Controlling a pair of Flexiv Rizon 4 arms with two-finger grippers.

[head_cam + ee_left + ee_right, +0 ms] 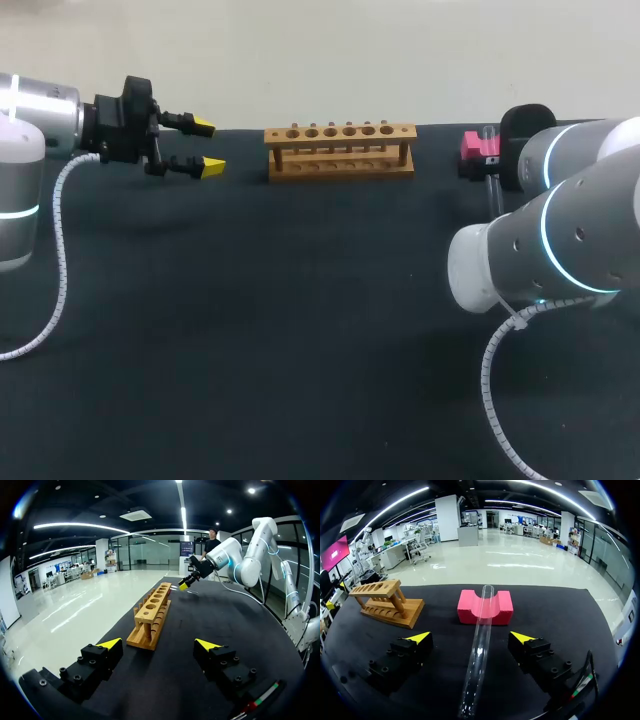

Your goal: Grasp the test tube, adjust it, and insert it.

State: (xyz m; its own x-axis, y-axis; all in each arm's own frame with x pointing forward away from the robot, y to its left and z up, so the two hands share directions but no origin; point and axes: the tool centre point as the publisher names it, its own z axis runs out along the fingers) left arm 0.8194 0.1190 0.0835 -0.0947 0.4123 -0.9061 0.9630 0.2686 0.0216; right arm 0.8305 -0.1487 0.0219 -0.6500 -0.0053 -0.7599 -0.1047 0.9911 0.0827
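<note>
Here, the clear cylindrical test tube (481,650) rests in a notched pink block (470,611); the left gripper (158,643) and right gripper (471,638) both have fingers apart.

Lighting: even overhead light casts soft, faint shadows on the dark table (300,330); pale glare streaks the test tube (478,655).

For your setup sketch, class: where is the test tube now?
In the right wrist view, the test tube lies between the open fingers of the right gripper, its far end cradled in the pink block.
</note>
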